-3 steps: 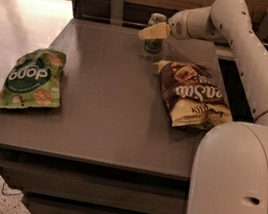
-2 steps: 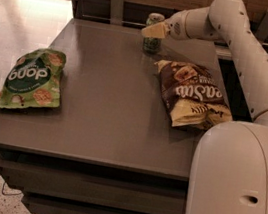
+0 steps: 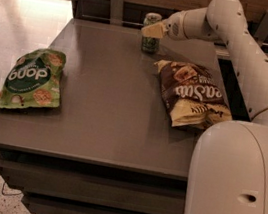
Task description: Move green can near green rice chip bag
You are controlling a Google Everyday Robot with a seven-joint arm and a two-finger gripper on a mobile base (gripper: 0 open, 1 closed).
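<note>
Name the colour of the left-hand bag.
Green rice chip bag: light green, dark green oval; camera view. Gripper at the green can.

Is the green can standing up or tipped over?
Upright: the green can shows its silver top upward, base on the table; the gripper is at it.

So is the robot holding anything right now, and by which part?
It cannot be told. The gripper sits against the upper side of the green can at the table's far edge, but whether it grips is not visible.
</note>
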